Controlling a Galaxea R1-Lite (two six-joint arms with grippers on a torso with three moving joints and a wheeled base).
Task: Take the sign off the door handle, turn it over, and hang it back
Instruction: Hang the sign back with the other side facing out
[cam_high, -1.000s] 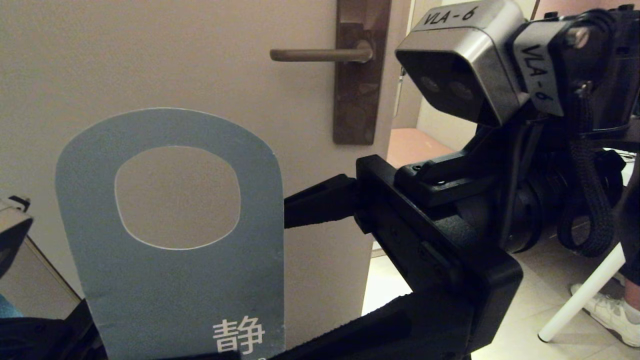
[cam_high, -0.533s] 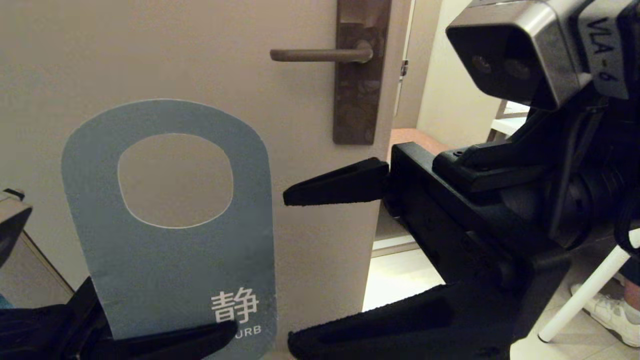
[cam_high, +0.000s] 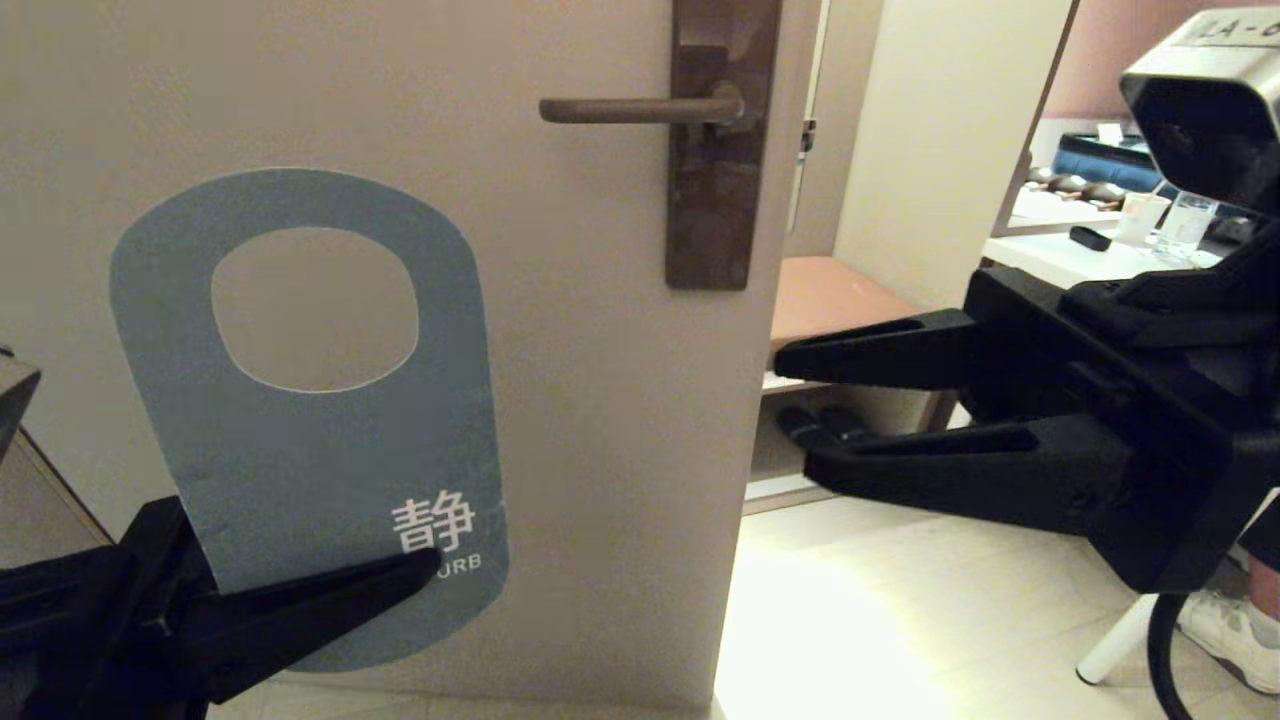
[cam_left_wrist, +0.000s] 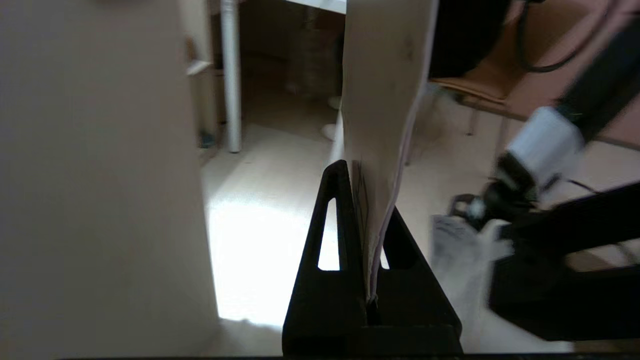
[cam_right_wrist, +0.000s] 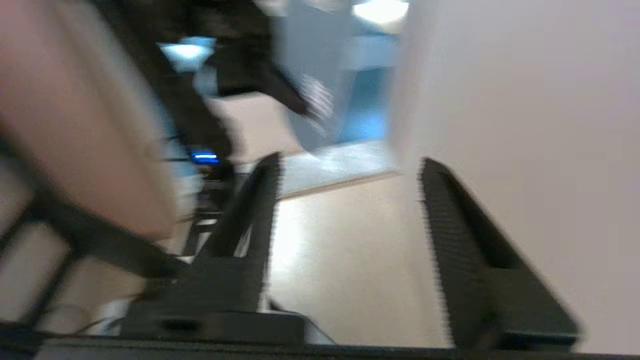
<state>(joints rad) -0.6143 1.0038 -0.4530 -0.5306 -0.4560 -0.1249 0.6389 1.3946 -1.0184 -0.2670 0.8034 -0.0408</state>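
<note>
The sign (cam_high: 320, 440) is off the door handle (cam_high: 640, 109) and stands upright in front of the door, low and to the left of the handle, blue-grey face toward me, its round hole at the top. My left gripper (cam_high: 425, 565) is shut on its bottom edge. In the left wrist view the sign (cam_left_wrist: 382, 110) shows edge-on between the left gripper's (cam_left_wrist: 367, 200) fingers, off-white face visible. My right gripper (cam_high: 790, 400) is open and empty, right of the door edge, fingers pointing left. It also shows in the right wrist view (cam_right_wrist: 350, 170). The handle's backplate (cam_high: 715, 180) is brown.
The door (cam_high: 560, 420) fills the left and middle; its free edge is near the centre. Beyond the gap are a brown bench (cam_high: 830, 290), a pale wall (cam_high: 940, 140), a white table (cam_high: 1080, 255) with small items, a white leg (cam_high: 1110, 650) and a person's shoe (cam_high: 1230, 640).
My right gripper let go of the sign's side and drew back to the right, past the door edge. The sign, in my left gripper, moved toward the door and a little left.
</note>
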